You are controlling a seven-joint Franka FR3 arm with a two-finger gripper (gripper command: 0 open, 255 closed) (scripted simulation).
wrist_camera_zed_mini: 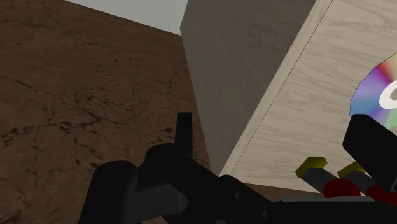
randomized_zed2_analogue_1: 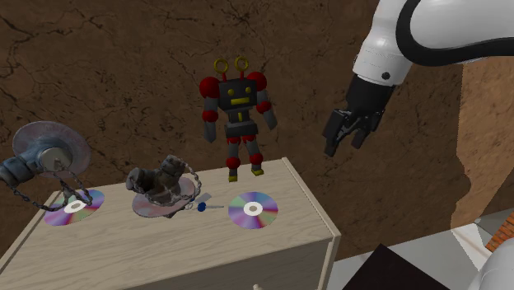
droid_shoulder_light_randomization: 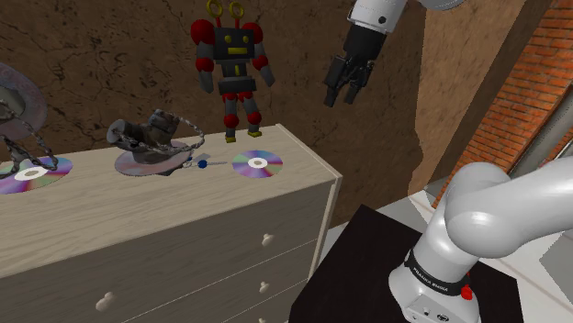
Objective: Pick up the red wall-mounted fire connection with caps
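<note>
Shoulder view showed the fire connection (droid_shoulder_light_randomization: 147, 142), grey not red and, I think, the chained two-capped piece lying plate-down on the dresser (droid_shoulder_light_randomization: 184, 213). It looked heavy, rigid and slick, chains loose; a capped stub seemed the best hold. The end effector (droid_shoulder_light_randomization: 342, 90) hung with jaws apart, well off beyond the dresser's edge.

The arm (droid_shoulder_light_randomization: 500, 216) is smooth, glossy white, built of fat rounded tubes, with dark bands where one segment turns on the next. Down at its foot a black ring (droid_shoulder_light_randomization: 439, 272) runs round the white casing, carrying small white lettering I can't read, and a little red round button (droid_shoulder_light_randomization: 466, 292) sits just below it. The gripper (droid_shoulder_light_randomization: 342, 97) is all black, blocky and angular. Everything grows out of a plain black box, the stand (droid_shoulder_light_randomization: 367, 266).
</note>
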